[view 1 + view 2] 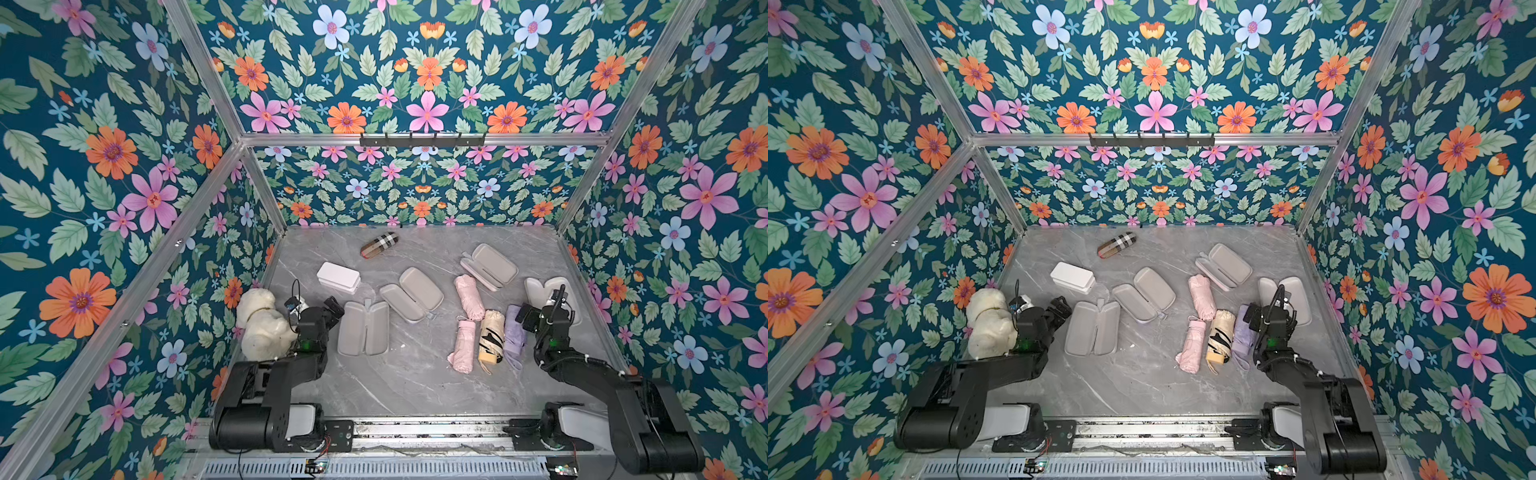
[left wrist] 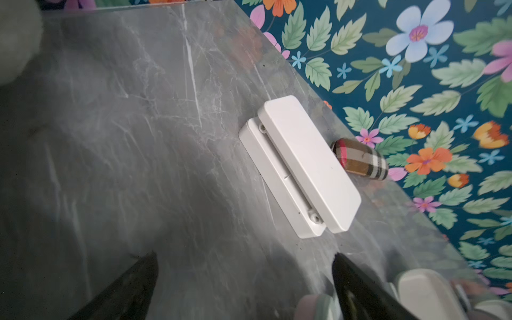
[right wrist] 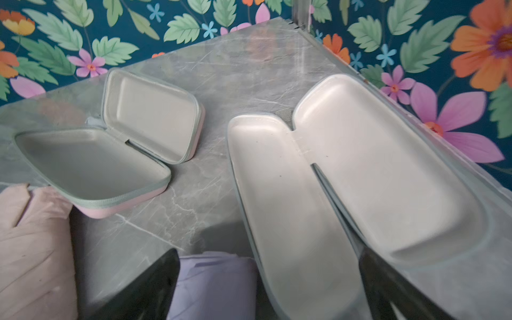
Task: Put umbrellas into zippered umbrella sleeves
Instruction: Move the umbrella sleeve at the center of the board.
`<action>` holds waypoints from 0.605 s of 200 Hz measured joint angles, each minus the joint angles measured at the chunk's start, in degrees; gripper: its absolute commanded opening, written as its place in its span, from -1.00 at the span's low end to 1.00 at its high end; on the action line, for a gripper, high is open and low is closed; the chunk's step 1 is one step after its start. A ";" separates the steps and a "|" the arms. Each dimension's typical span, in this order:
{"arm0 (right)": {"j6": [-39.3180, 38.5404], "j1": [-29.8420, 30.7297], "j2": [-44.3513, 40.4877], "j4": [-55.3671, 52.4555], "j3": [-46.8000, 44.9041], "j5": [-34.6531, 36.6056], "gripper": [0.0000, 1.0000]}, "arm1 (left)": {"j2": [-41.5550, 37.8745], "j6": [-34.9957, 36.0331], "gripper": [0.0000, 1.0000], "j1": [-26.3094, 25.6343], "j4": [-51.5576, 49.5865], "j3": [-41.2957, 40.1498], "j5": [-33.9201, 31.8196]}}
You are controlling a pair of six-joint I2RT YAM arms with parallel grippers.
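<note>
Floral wallpaper [image 1: 428, 83] boxes in a grey marble tabletop [image 1: 395, 386], and the task looks to be at its very start. All 4 zippered sleeves lie open with the inside up, and all 4 umbrellas lie outside them. The near-left sleeve [image 1: 363, 328] sits just beside the left arm, the middle sleeve [image 1: 415, 295] and the far sleeve [image 1: 492, 257] lie further back, and the right-edge sleeve [image 3: 388, 166] lies along the wall. Between the middle and right-edge sleeves lie the far pink umbrella [image 1: 469, 297], the near pink umbrella [image 1: 462, 351], the cream umbrella [image 1: 491, 336] and the lavender umbrella [image 1: 513, 336]. The right gripper [image 3: 268, 250] hangs over the near end of the right-edge sleeve, jaws wide apart and empty, with the lavender umbrella just beside 1 finger. The left gripper [image 2: 243, 254], also spread and empty, faces the white box [image 2: 299, 166] over bare marble. The likely next move is for the right gripper to drop across the lavender bundle's girth, close, lift it and lay it lengthwise into 1 open half. Closing and zipping would probably need the other arm to steady the shell. In both top views the right arm covers part of that umbrella and sleeve. The sleeves' outer colours mostly face down, and the zipper pulls are too small to make out.
</note>
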 measured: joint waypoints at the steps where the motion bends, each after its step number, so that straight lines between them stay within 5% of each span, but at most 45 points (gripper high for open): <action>1: -0.11 0.00 0.26 0.13 0.04 -0.02 0.99 | 0.26 0.37 0.99 0.02 0.24 0.02 -0.04; 57: -5.60 -0.48 10.49 9.68 2.38 -4.33 0.99 | 11.43 22.71 0.99 0.81 14.03 2.14 -1.88; 121: -8.37 -0.66 12.31 14.95 2.91 -7.08 0.99 | 13.25 33.70 0.99 1.03 20.85 2.56 -2.75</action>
